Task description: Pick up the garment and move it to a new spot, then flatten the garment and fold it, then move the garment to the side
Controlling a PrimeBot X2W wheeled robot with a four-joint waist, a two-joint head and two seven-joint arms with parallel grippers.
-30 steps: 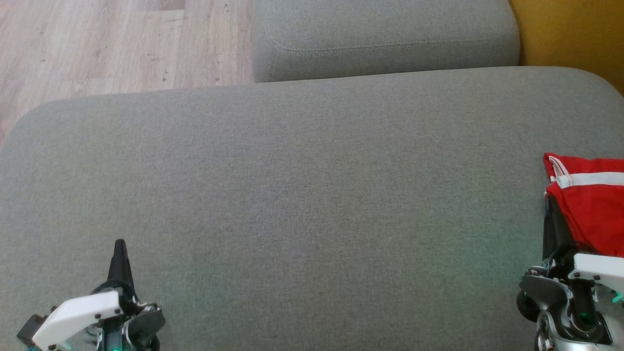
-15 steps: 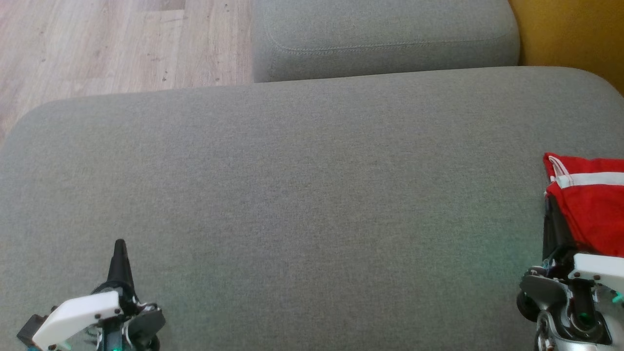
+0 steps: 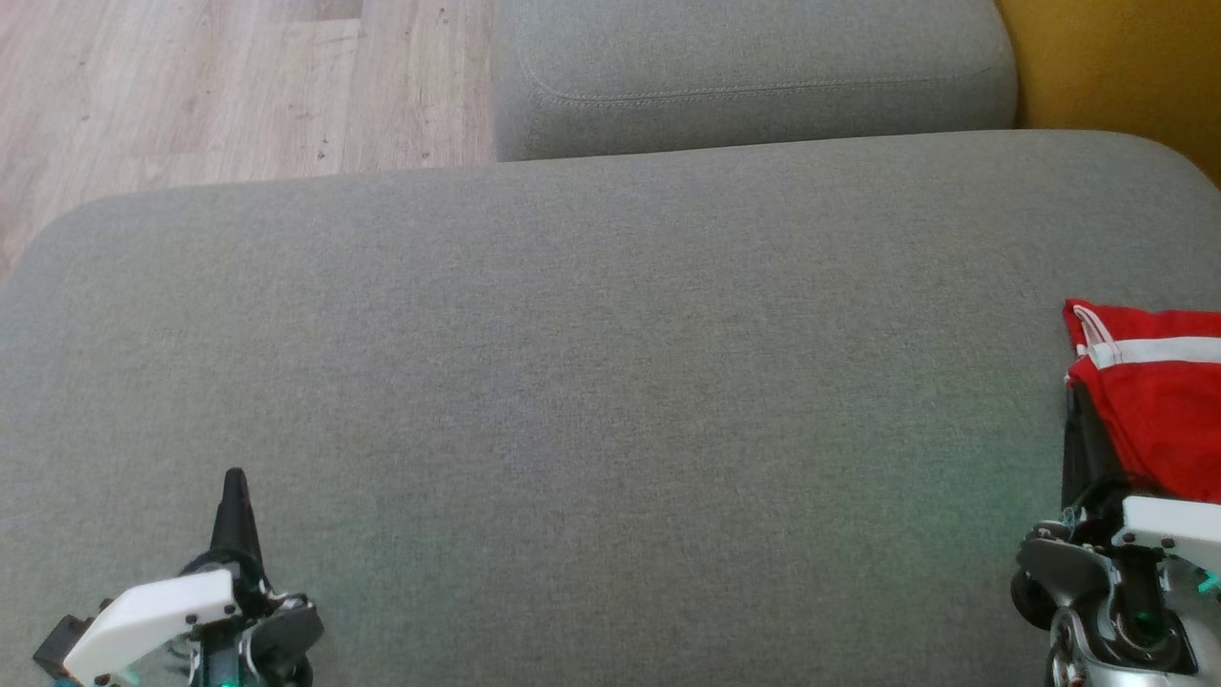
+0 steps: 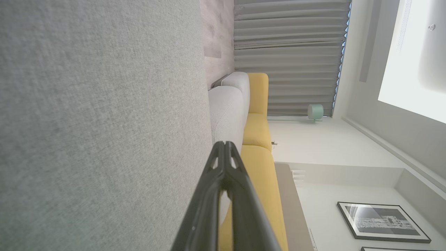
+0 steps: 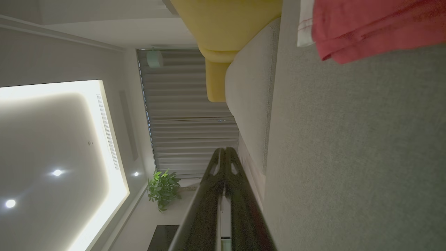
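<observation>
while one red garment (image 3: 1154,410) with a white stripe lies at the right edge of the big grey cushion (image 3: 610,382), two grippers sit clenched, empty: left gripper (image 3: 234,487) low left, right gripper (image 3: 1076,401) just beside the cloth. one smaller cushion (image 3: 754,76) behind, wood floor (image 3: 191,86), yellow sofa (image 3: 1116,67).

The left gripper (image 3: 234,477), two long dark fingers on a white-cased wrist, points up at lower left, fingertips pressed together. The right gripper (image 3: 1076,399), lower right, is likewise closed.
</observation>
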